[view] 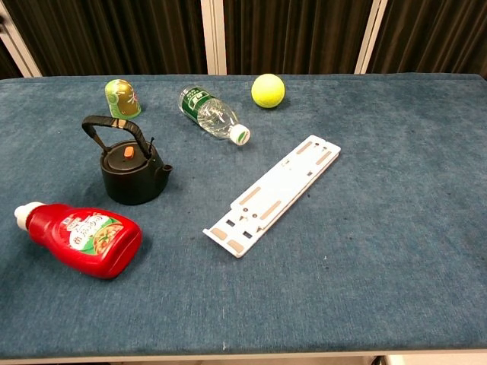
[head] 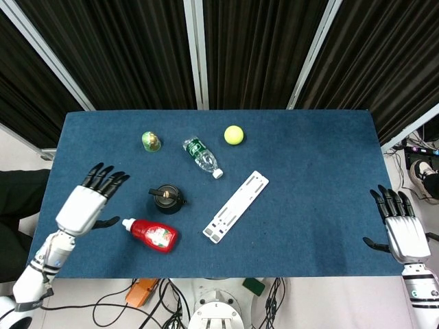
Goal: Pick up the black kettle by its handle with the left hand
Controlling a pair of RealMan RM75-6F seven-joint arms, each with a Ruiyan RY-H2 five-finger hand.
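Observation:
The black kettle (head: 167, 199) stands upright left of the table's middle; in the chest view the kettle (view: 132, 172) shows its arched handle (view: 108, 124) raised over an orange-knobbed lid. My left hand (head: 88, 202) hovers over the table left of the kettle, fingers spread, holding nothing, a clear gap between them. It does not show in the chest view. My right hand (head: 402, 232) hangs open off the table's right edge, far from the kettle.
A red ketchup bottle (head: 151, 234) lies just in front of the kettle, near my left hand. Behind stand a green egg-shaped toy (head: 151, 141), a lying water bottle (head: 202, 156) and a tennis ball (head: 234, 134). A white slotted plate (head: 236, 205) lies right of the kettle.

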